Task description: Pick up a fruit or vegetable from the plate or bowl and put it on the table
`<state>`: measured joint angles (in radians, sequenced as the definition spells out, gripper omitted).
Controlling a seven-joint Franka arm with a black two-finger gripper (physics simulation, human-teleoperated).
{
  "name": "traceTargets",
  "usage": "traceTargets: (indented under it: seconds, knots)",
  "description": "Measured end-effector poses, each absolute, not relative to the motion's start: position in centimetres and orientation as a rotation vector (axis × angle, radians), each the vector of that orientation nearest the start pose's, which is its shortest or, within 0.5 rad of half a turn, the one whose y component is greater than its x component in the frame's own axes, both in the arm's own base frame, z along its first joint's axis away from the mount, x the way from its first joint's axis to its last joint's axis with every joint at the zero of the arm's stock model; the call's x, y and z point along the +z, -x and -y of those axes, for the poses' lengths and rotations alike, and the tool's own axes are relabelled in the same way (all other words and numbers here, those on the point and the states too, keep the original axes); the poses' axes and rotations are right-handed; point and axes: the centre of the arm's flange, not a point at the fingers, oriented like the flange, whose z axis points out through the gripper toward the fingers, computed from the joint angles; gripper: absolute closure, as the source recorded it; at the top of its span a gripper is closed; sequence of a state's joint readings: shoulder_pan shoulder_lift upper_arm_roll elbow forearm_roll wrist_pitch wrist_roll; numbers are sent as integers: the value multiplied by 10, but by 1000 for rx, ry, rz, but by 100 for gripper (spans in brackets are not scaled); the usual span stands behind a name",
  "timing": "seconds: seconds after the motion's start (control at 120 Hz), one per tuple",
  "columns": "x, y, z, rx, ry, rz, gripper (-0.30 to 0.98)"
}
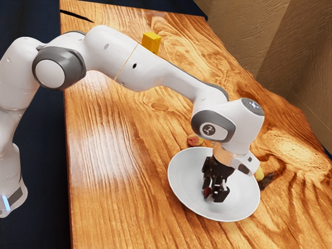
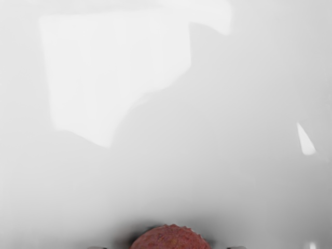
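One reddish fruit (image 1: 195,140) beside the bowl (image 1: 177,194)

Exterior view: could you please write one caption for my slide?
A white robot arm with its black gripper inside a round white bowl, at a dark-red fruit.

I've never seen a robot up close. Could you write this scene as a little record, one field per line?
Robot: one white arm, reaching over the table
Table: wood, strongly grained
Bowl: white, round, on the table
In the bowl: a reddish, bumpy fruit
Hand: black, lowered inside the bowl, at the reddish fruit
Beside the bowl: a small red and yellow fruit; across the bowl, a yellow thing, partly hidden, and a dark brown one
Farther off: a yellow block
Job status: reddish fruit not yet on the table
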<state>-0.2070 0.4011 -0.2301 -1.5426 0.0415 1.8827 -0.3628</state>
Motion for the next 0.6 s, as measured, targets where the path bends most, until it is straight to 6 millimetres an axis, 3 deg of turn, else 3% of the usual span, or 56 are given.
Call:
traceTargets:
  seconds: [0.6]
  knots:
    - [423,-617,261,109,3162,-113,45]
